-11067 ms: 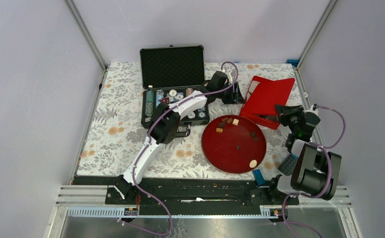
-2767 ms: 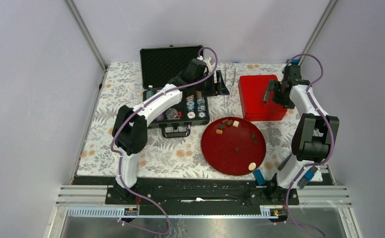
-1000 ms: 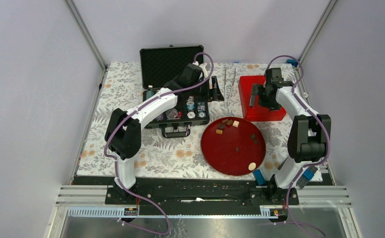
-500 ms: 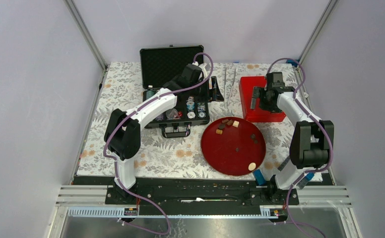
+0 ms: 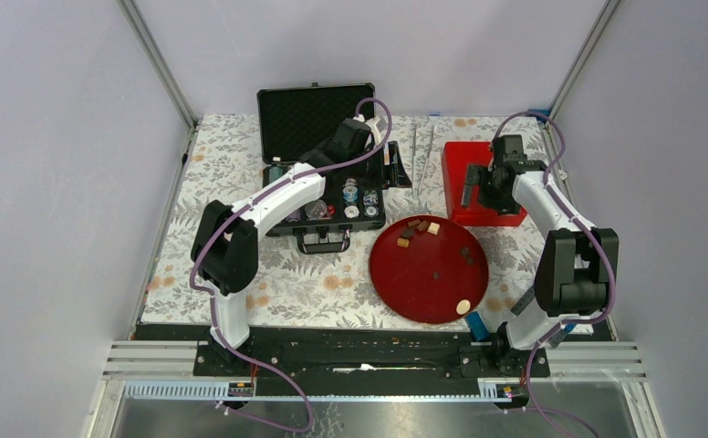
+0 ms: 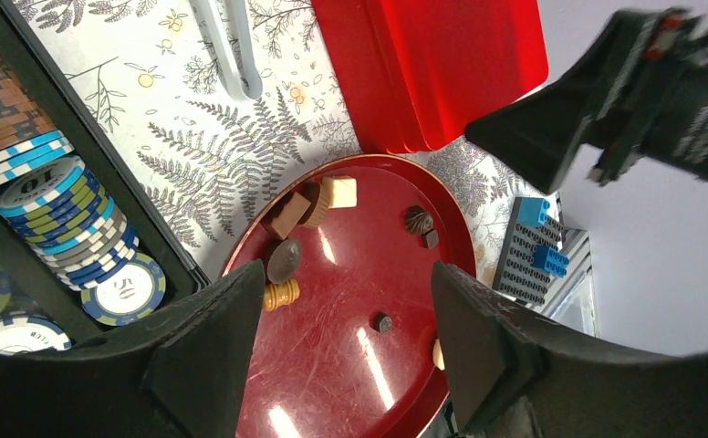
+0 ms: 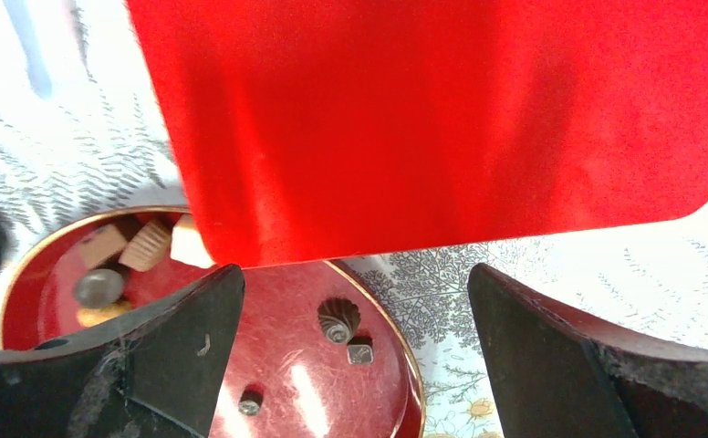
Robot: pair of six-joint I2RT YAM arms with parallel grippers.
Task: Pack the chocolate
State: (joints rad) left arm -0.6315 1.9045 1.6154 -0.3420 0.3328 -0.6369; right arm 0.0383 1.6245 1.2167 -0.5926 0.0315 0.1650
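I see both grippers released, holding nothing: the left gripper [image 6: 339, 294] at the chip case's [image 5: 316, 123] right edge, the right gripper [image 7: 354, 277] over one red box [image 5: 461, 197], partly hiding it, at the table's far right. Nine chocolate pieces [image 6: 338, 191] lie on one red plate [image 5: 423, 294] near the table's near edge, one half-hidden behind a finger.

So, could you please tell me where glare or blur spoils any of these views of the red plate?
Left wrist: white glare streaks cross the red plate, yet the chocolate reads sharply. Right wrist: the red box sits close and looks soft, and the floral cloth at upper left is washed out. Top external: even light, no strong glare, but the pieces look tiny.
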